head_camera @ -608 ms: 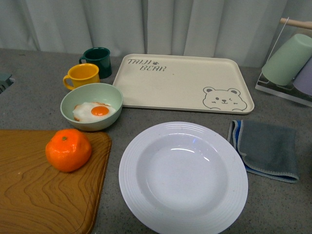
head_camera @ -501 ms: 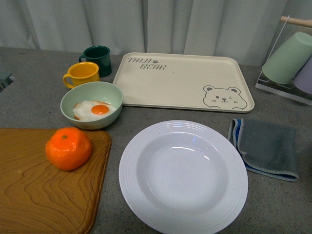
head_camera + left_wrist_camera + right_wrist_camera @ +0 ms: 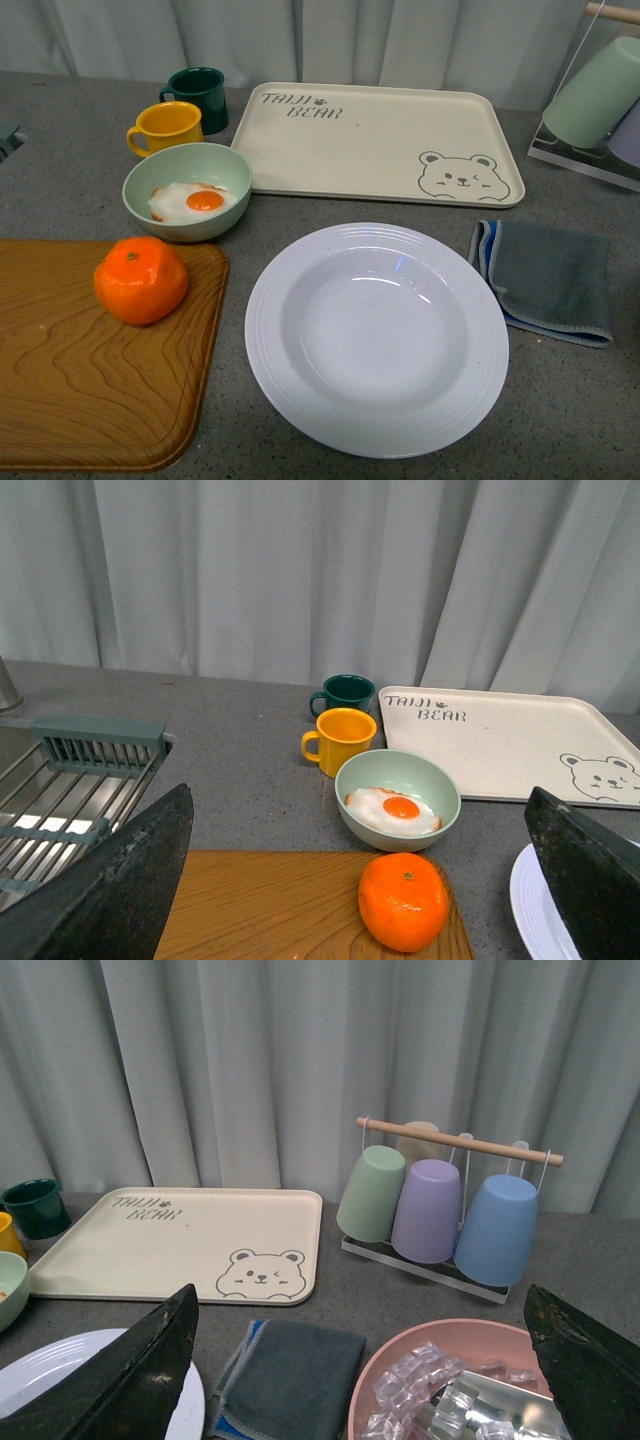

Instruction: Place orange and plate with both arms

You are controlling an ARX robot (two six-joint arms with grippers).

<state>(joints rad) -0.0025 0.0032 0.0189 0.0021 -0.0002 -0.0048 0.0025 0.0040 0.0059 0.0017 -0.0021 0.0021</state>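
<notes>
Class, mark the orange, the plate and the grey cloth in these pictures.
orange [image 3: 141,281], front view, middle of its peel.
plate [image 3: 264,330], front view, its ridged rim.
grey cloth [image 3: 555,280], front view, middle of its top.

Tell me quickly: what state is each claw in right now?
Left claw: open, holding nothing.
Right claw: open, holding nothing.

Front camera looks down closely, wrist cameras seemingly raised, facing curtain [image 3: 250,570], all sharing tray [image 3: 380,140]
</notes>
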